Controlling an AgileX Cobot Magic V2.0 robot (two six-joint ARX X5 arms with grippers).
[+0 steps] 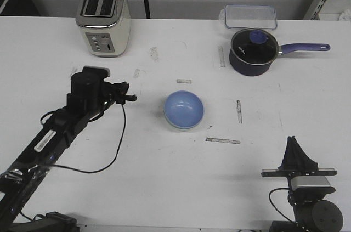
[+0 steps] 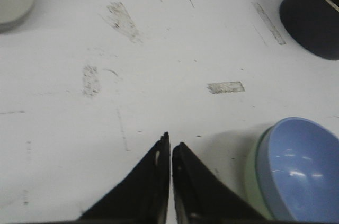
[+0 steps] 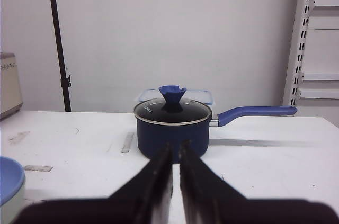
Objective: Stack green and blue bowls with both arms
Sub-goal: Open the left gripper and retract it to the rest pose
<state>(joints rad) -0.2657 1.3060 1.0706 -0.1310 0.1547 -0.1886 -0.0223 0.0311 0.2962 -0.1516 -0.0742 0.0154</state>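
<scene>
The blue bowl (image 1: 184,108) sits nested inside the green bowl (image 1: 174,124) at the middle of the table; only a thin green rim shows below the blue. In the left wrist view the blue bowl (image 2: 299,168) rests in the green bowl (image 2: 253,181). My left gripper (image 1: 130,97) is shut and empty, a little to the left of the bowls and apart from them; its tips (image 2: 171,142) hang over bare table. My right gripper (image 1: 292,141) is shut and empty at the front right, far from the bowls, and points (image 3: 175,147) toward the pot.
A dark navy pot (image 1: 252,51) with a glass lid and a blue handle stands at the back right, a clear lidded container (image 1: 249,16) behind it. A cream toaster (image 1: 103,18) stands at the back left. Tape marks dot the table (image 1: 164,177).
</scene>
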